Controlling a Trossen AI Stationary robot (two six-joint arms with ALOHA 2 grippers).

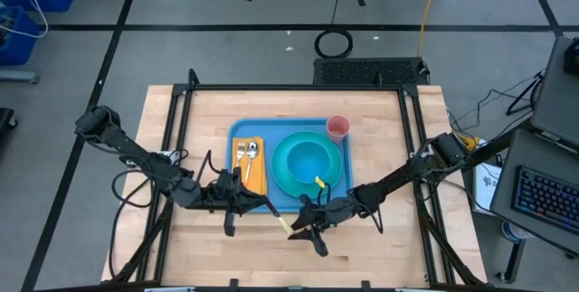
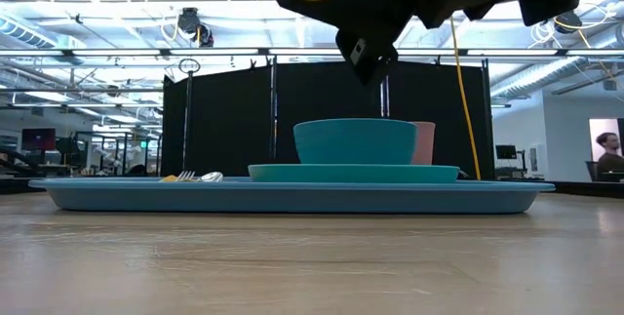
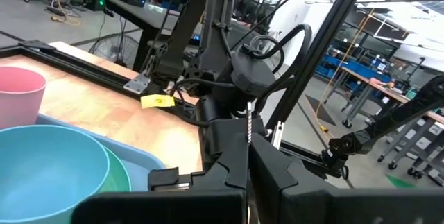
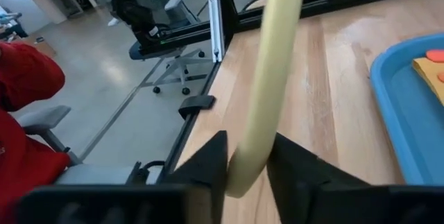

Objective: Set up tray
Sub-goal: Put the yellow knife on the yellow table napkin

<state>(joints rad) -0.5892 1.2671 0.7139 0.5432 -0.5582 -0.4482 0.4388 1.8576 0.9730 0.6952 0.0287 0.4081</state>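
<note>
Right gripper (image 1: 298, 227) is clamped on a pale yellow plastic stick-shaped utensil (image 4: 267, 78), just off the front rim of the big blue plastic rectangular tray (image 1: 237, 131) at table centre. Stick's long axis runs diagonally; left gripper (image 1: 237, 203) is near too, its fingers shut.

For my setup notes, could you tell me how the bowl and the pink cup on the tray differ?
The bowl is turquoise, wide and sits on a round plate; the pink cup is narrower and stands directly on the tray, at its far corner. Both are upright, open-topped and on the tray.
</note>
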